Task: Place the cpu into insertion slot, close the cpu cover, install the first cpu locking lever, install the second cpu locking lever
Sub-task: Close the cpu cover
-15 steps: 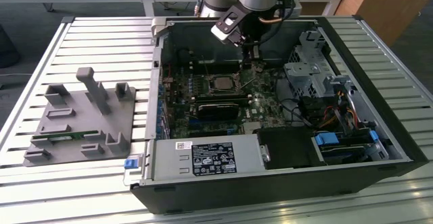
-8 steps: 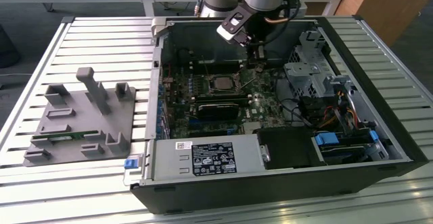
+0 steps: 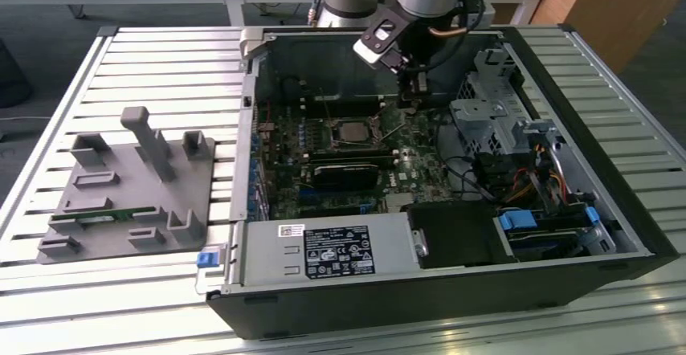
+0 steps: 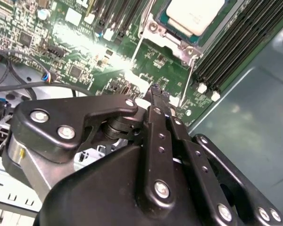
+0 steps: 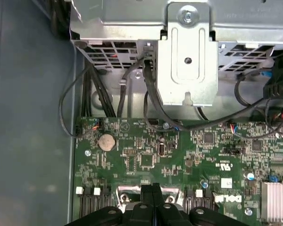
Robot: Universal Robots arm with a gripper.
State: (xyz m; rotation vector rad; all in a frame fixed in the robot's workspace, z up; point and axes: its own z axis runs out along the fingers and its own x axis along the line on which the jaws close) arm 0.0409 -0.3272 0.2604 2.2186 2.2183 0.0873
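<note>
Gripper closed tight, holding nothing, tip low over board. Cpu seated in slot, mid-board, just ahead of the tip; lever rod beside it.

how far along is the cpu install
Done: the cpu is seated, with the cpu cover still open. In hand: the gripper, jaws together, hangs close to the thin locking levers. Left: both levers look swung out rather than latched, though that is hard to confirm.

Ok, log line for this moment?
cpu: seated | cpu cover: still open | gripper: shut, empty, tips by cover corner above motherboard
</note>
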